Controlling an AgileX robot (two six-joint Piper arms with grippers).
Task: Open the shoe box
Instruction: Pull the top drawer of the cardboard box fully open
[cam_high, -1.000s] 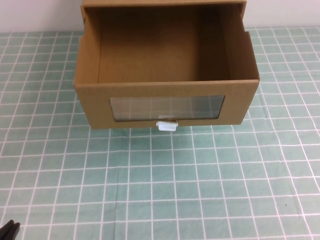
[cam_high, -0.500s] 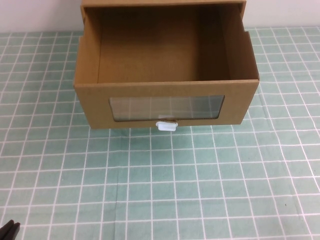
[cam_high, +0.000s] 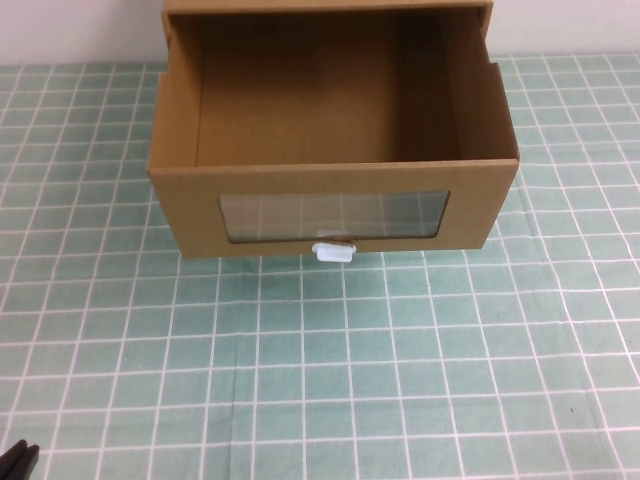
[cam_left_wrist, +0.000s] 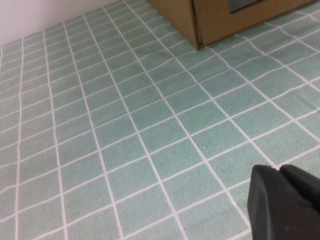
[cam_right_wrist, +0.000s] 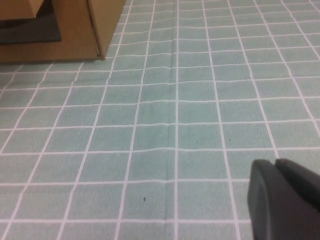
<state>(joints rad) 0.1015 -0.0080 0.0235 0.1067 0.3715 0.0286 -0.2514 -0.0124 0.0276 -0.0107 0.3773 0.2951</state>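
The brown cardboard shoe box (cam_high: 335, 205) stands at the back middle of the table, its drawer pulled out toward me with the inside bare. Its front has a clear window (cam_high: 335, 215) and a small white pull tab (cam_high: 333, 250) below it. A corner of the box shows in the left wrist view (cam_left_wrist: 220, 20) and in the right wrist view (cam_right_wrist: 65, 30). My left gripper (cam_left_wrist: 280, 170) is shut with nothing in it, low at the near left corner (cam_high: 18, 462), far from the box. My right gripper (cam_right_wrist: 276, 162) is shut, holds nothing, and hangs over the mat well short of the box; the high view does not show it.
A green mat with a white grid (cam_high: 330, 370) covers the table. A pale wall (cam_high: 70, 30) runs behind the box.
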